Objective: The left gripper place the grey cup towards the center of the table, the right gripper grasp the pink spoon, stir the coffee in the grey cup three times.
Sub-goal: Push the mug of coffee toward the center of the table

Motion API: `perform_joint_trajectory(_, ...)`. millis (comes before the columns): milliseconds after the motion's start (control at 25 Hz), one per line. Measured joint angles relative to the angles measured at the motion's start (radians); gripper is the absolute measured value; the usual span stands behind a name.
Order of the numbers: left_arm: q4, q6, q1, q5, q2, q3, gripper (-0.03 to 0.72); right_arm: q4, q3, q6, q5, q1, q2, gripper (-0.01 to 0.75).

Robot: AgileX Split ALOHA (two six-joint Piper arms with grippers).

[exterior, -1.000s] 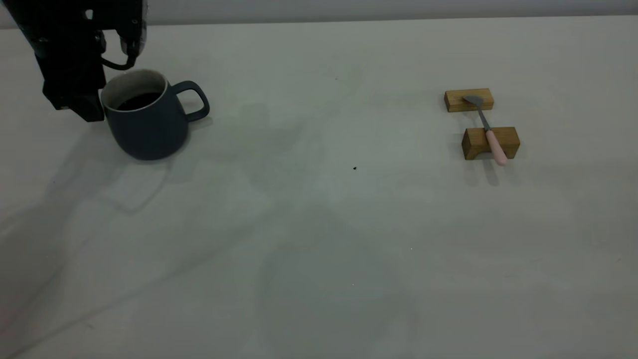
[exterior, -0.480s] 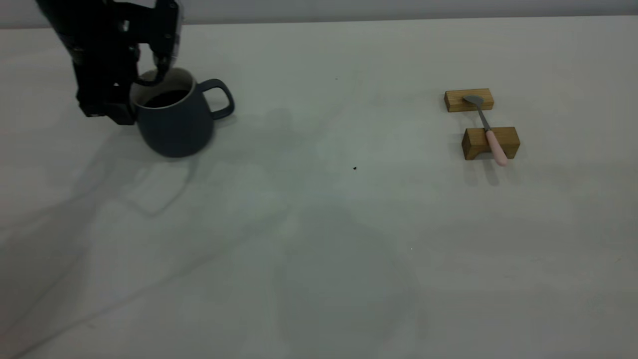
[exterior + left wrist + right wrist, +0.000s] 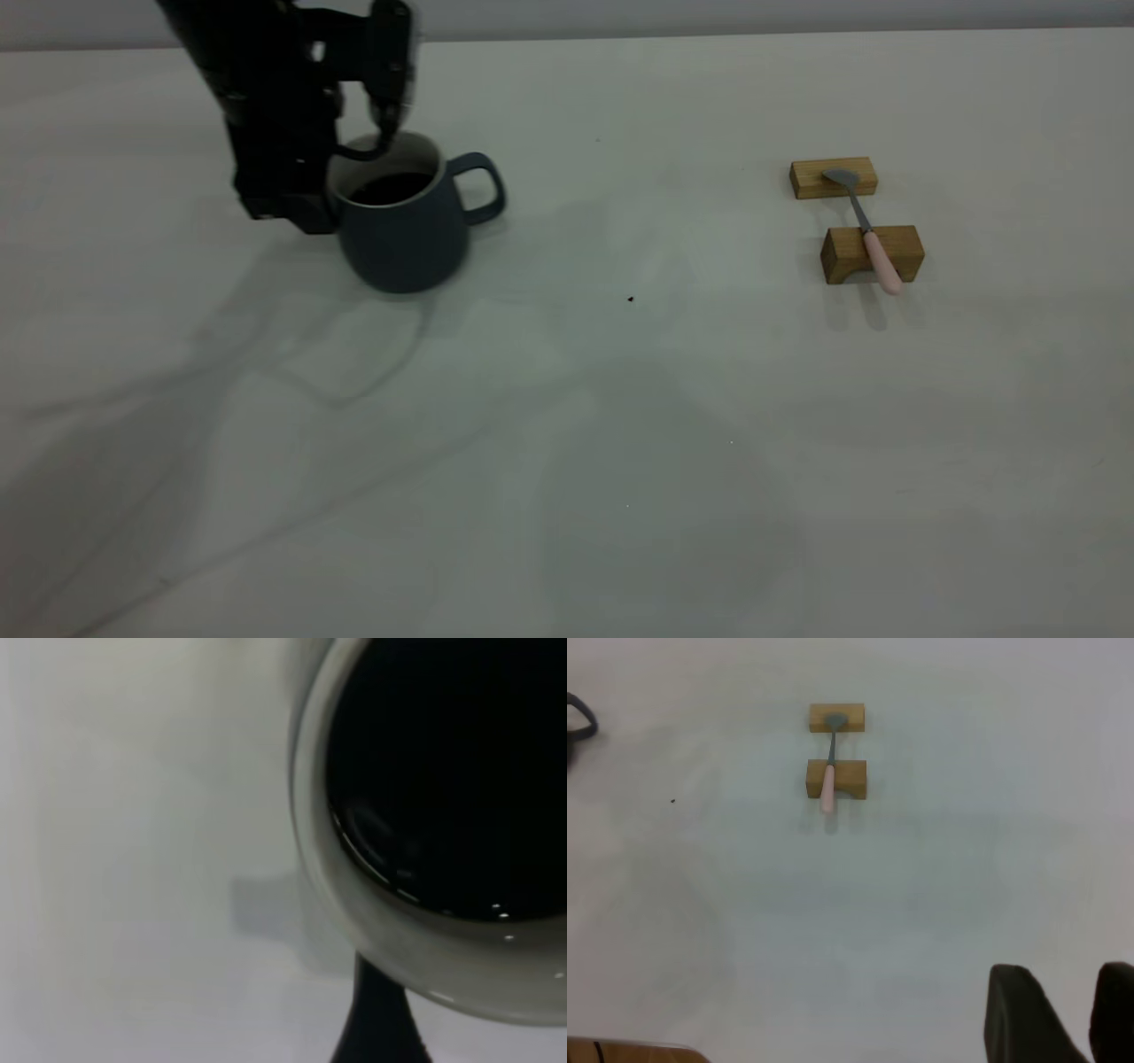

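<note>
Pale table (image 3: 567, 425) carries the grey cup (image 3: 403, 239), its side pushed by the open left gripper (image 3: 359, 155); right gripper (image 3: 1059, 1014) hangs parted, holding nothing.

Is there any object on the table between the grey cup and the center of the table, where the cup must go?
Nothing visible blocks the way. The open left gripper pushes the grey cup by its side, left of center. The table toward the center is bare except for a tiny dark speck. The pink spoon and its two wooden blocks lie far right.
</note>
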Motion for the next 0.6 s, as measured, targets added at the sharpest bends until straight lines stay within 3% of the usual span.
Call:
perform_joint_trajectory(400,-0.144,-0.006,-0.114,-0.118,0.013,0.0,0.594,0.0,0.0,0.0,0.0,0.0,0.0,0.237)
perform_joint_trajectory(600,-0.183,-0.01,-0.127,-0.137,0.015,0.0,0.594,0.0,0.0,0.0,0.0,0.0,0.0,0.237)
